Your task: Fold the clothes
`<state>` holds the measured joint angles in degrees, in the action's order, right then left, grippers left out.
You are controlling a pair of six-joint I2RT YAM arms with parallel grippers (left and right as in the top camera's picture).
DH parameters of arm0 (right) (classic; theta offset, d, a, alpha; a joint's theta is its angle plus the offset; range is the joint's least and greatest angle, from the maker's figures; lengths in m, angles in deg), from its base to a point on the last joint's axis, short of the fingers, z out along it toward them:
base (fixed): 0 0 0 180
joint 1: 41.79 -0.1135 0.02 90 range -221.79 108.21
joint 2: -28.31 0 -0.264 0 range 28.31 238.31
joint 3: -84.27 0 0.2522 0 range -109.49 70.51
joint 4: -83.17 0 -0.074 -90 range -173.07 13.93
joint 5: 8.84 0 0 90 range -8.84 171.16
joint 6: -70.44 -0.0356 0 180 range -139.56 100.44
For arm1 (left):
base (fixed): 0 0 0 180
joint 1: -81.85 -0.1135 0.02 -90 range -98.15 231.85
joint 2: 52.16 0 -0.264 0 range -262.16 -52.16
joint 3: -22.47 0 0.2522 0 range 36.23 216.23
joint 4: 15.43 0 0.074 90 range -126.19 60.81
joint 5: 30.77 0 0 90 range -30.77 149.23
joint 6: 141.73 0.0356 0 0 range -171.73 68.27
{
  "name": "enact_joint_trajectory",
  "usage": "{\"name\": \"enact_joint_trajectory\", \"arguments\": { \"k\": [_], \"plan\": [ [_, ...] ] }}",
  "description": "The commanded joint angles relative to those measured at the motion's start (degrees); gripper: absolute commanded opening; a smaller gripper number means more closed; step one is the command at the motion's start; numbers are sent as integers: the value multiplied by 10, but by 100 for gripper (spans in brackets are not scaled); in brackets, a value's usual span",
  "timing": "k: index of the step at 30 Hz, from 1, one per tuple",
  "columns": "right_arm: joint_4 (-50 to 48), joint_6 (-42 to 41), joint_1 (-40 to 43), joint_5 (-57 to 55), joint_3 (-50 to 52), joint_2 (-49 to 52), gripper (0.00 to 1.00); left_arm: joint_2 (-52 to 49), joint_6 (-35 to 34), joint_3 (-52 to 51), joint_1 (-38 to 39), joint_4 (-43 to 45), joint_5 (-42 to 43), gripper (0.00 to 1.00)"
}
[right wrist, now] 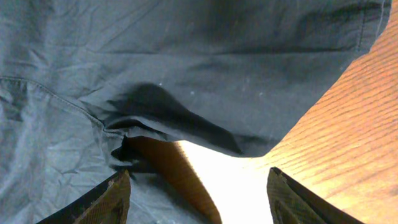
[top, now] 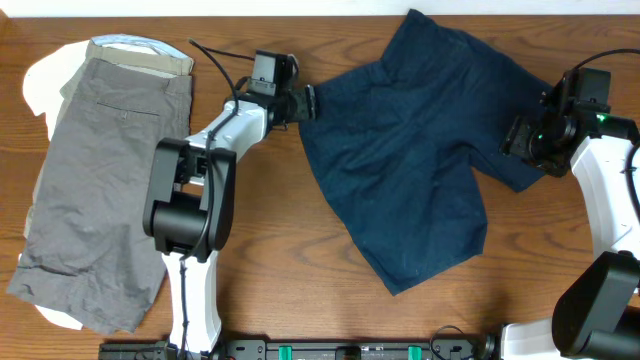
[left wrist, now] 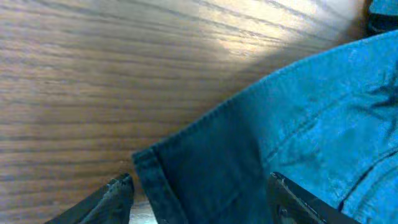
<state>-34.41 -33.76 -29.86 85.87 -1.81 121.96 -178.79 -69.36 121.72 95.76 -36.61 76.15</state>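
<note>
The dark navy shorts lie spread and wrinkled on the wooden table, right of centre. My left gripper is at their upper left corner. In the left wrist view the hemmed corner of the shorts lies between the wide-apart fingers of the left gripper, unpinched. My right gripper hovers at the shorts' right edge. In the right wrist view the right gripper stands open over a notch in the cloth, with bare table between its fingers.
Grey shorts lie flat at the far left on a white garment, with a beige garment showing at the top. The left arm's base stands between that pile and the navy shorts.
</note>
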Motion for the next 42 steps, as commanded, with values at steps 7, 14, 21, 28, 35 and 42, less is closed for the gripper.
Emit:
{"name": "enact_joint_trajectory", "arguments": {
  "k": [7, 14, 21, 28, 35, 42],
  "plan": [
    [4, 12, -4, 31, -12, -9, 68, -40, -5, 1, -1, -3, -12, 12],
    [-3, 10, -12, 48, -10, -7, 67, 1, -5, 1, -33, -94, -11, 6],
    [-17, -6, -30, 48, -6, -7, 67, 81, -5, 2, -72, -283, -11, 6],
    [5, -46, -59, 49, 2, -7, 66, 122, -2, 2, -89, -462, -11, 11],
    [-4, -66, -132, 71, 45, -7, 66, 161, 61, 2, -89, -577, -11, 12],
    [-63, -75, -202, 72, 128, -7, 68, 228, 112, 1, -89, -631, -26, 16]
  ]
}}
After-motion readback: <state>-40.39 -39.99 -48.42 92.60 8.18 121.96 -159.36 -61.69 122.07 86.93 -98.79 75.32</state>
